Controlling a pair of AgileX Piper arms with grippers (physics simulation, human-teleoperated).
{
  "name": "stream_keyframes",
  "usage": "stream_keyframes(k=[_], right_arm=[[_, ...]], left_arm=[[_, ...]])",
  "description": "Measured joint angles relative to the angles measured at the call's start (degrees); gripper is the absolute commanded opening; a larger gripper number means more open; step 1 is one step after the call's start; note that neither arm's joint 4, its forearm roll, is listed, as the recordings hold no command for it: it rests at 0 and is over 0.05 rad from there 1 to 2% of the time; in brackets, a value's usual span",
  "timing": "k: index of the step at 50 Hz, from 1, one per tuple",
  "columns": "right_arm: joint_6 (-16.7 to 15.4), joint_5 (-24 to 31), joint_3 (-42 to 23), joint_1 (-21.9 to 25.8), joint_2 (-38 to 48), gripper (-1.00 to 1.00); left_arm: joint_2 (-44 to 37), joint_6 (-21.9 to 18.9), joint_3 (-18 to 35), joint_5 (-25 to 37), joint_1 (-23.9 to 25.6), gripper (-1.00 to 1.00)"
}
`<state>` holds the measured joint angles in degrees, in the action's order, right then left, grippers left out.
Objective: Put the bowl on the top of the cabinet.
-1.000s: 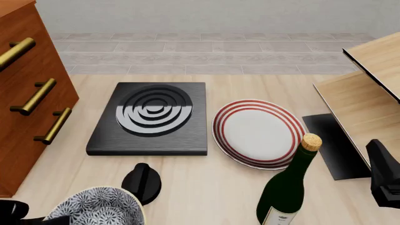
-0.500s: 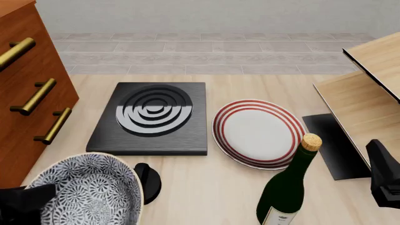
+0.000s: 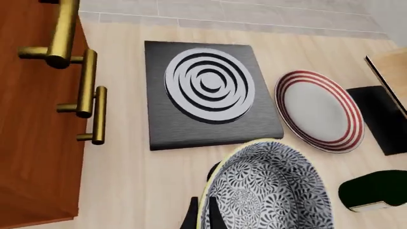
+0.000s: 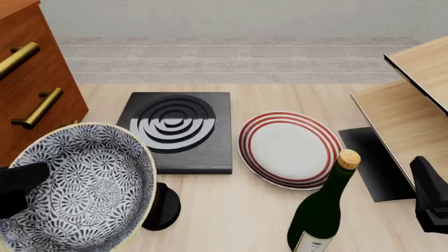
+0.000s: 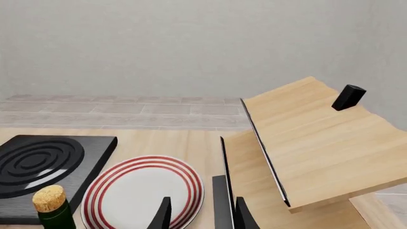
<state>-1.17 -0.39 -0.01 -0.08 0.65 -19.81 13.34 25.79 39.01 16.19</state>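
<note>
- Where the front view meets its lower left corner, we see the bowl (image 4: 77, 186) raised off the tabletop (image 4: 231, 215) and tilted, its patterned inside turned toward the camera, in front of the cabinet's lower drawers.
- We find the left hand (image 3: 200, 217) pinching the bowl's near rim in the left wrist view; in the front view only a dark part of it shows at the bowl's left edge.
- We place the cabinet (image 4: 28, 94) at the far left, its brass handles (image 4: 39, 107) facing the tabletop; a part of its top shows at the front view's upper left corner.
- Just beside the bowl's lower right edge, we note a small black round object (image 4: 162, 206) standing on the tabletop.
- Beyond the bowl, we mark a black hob (image 4: 175, 131) with concentric rings, and to its right the white plate (image 4: 290, 149) with red rings, the two close together but apart.
- We note a green bottle (image 4: 322, 210) with a cork stopper standing near the plate's front edge.
- At the far right, we mark pale wood furniture (image 4: 406, 105) with a black edge.
- In the right wrist view we see the right hand (image 5: 200, 217) spread and holding nothing, above the plate's right side.
</note>
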Motion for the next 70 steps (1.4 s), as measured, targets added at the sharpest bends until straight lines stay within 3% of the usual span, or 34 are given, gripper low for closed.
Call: stream_keyframes(k=[40, 70], right_arm=[[-0.08, 0.16, -0.29, 0.11, -0.40, 1.00], [-0.58, -0.09, -0.11, 0.28, -0.29, 1.00]], left_arm=[[-18.87, 1.46, 14.69, -15.00, 0.18, -1.00], [-30.00, 1.74, 16.83, -23.79, -1.80, -1.00]])
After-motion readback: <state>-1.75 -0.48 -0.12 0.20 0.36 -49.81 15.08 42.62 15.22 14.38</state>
